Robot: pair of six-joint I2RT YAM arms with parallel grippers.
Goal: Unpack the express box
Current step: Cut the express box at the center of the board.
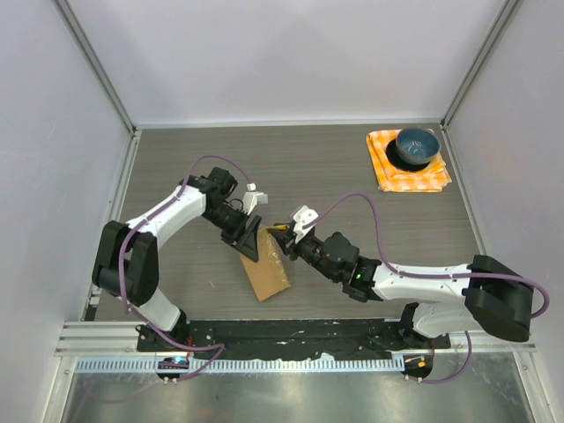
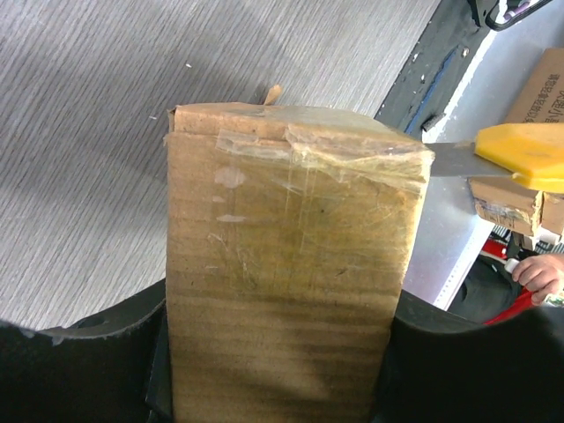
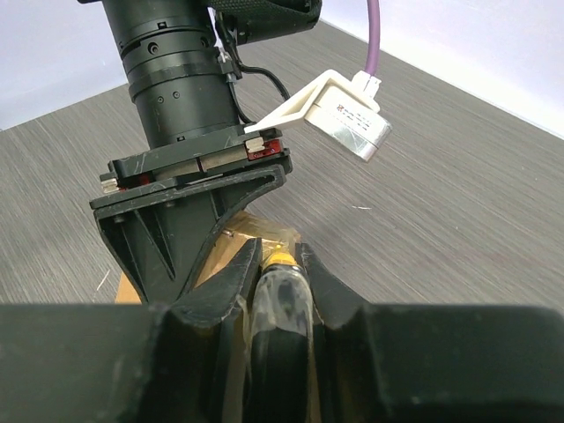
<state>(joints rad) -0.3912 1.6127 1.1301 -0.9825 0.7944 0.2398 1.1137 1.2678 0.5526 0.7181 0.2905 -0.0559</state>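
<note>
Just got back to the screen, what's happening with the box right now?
The left gripper clamps one end of the cardboard box. The right gripper holds a yellow-handled knife, its blade at the taped far end of the box. The tape looks largely uncut and the box is closed, so nothing is out yet.

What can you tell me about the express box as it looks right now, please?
The express box is plain brown cardboard, flat and rectangular, its end sealed with wrinkled clear tape. It sits diagonally near the table's front centre. The left gripper clamps its sides; the yellow-handled knife in the right gripper meets its taped corner.
</note>
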